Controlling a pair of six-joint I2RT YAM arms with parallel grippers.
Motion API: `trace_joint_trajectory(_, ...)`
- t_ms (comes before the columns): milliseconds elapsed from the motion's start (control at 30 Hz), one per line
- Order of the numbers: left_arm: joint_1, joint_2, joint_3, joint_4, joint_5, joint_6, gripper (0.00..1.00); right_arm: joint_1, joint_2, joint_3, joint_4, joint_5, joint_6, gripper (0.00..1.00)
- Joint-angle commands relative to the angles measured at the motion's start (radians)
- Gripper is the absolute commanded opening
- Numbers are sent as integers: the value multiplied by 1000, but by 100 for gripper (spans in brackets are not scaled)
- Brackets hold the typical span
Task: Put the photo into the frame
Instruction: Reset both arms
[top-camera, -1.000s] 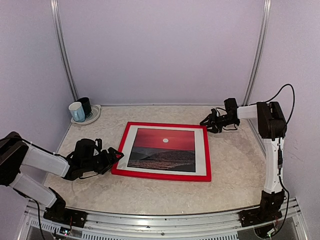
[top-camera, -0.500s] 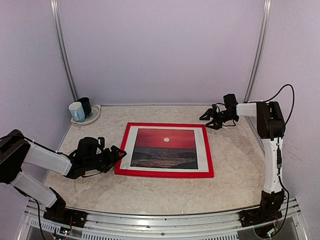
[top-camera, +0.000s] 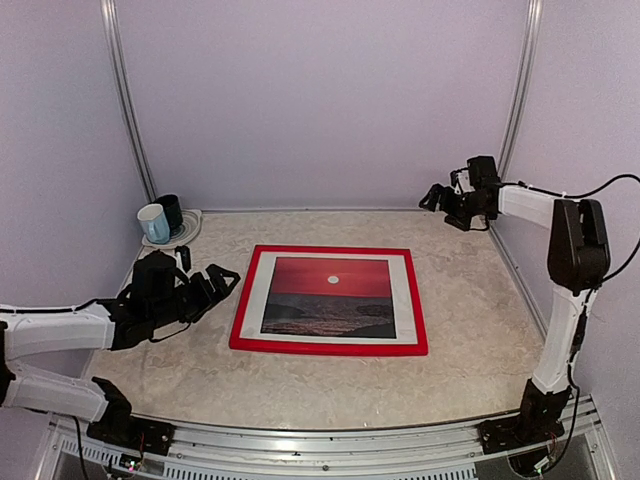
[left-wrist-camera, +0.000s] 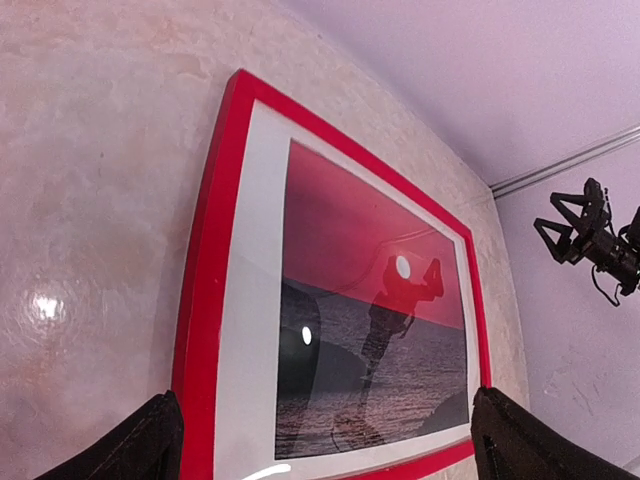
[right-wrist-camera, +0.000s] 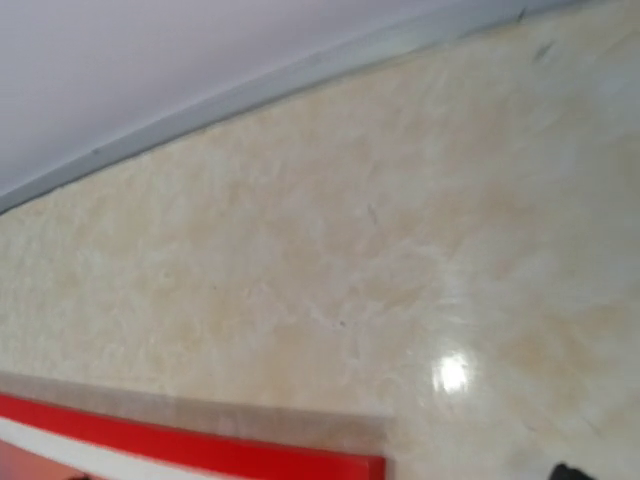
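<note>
Top external view shows us the photo (top-camera: 330, 298) seated in the frame (top-camera: 330, 347), flat on the table (top-camera: 470, 330). The left gripper (top-camera: 222, 283) gapes empty just beside the frame's left edge; the right gripper (top-camera: 437, 200), raised well apart, looks open and empty too. We judge a low left-arm sweep could knock the frame askew.

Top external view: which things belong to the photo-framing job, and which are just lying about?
Job: photo; frame around it.
Lying about: pale mug; dark mug; dish under both mugs, far left corner.
</note>
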Motion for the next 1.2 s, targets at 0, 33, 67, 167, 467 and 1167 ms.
trace_joint_trajectory(0, 22, -118, 118, -209, -100, 148, 99, 27, -224, -172, 73, 118, -96, 99)
trace_joint_trajectory(33, 27, -143, 139, -244, -110, 172, 99, 33, -277, -211, 81, 128, -113, 99)
trace_joint_trajectory(67, 30, -160, 157, -290, -124, 193, 99, 41, -328, -256, 86, 149, -131, 99)
trace_joint_trajectory(167, 39, -229, 199, -387, -154, 249, 99, 71, -493, -390, 90, 210, -186, 99)
trace_joint_trajectory(467, 50, -395, 257, -537, -274, 409, 99, 149, -1050, -766, 34, 281, -250, 99)
trace_joint_trajectory(1167, 103, -647, 217, -543, -248, 710, 99, 179, -1672, -916, -131, 228, -299, 99)
